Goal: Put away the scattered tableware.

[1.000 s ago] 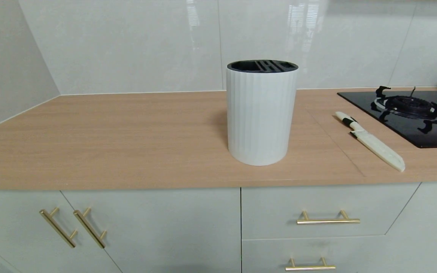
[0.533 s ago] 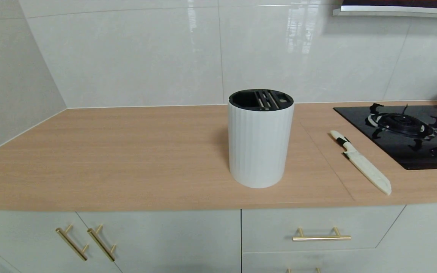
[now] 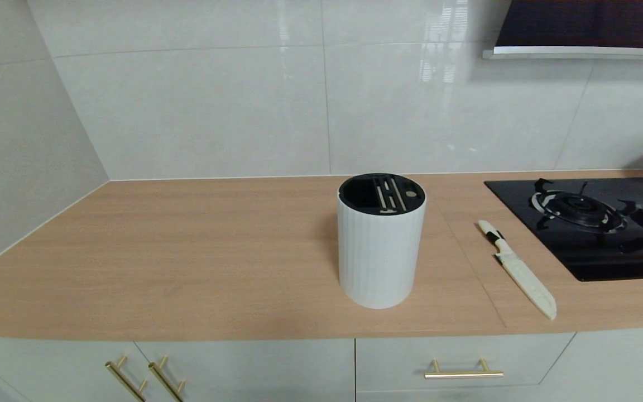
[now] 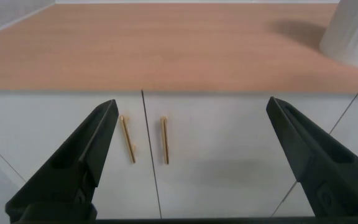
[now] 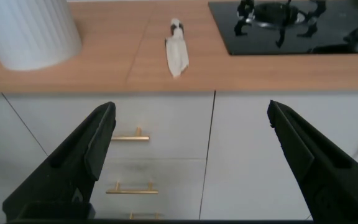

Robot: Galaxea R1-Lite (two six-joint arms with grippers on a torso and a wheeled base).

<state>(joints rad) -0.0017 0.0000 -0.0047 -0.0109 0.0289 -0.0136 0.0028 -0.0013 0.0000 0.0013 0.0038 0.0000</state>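
Knife point(image 3: 517, 269) with a speckled cream blade and a white-and-black handle lies flat on the light wooden desk point(image 3: 187, 262), between the tall white ribbed cylindrical holder point(image 3: 382, 262) and the black glass gas hob point(image 3: 595, 251), touching neither; its handle points toward the tiled wall, its tip toward the desk's front edge; the holder stands upright, black slotted top facing up; the left claw point(image 4: 191, 102) is spread wide and grips nothing, facing pale cabinet doors with brass bar handles point(image 4: 164, 140) below the desk edge; the right claw point(image 5: 191, 106) is likewise spread wide and bare, facing the pale drawer fronts point(image 5: 166, 162) below the knife.
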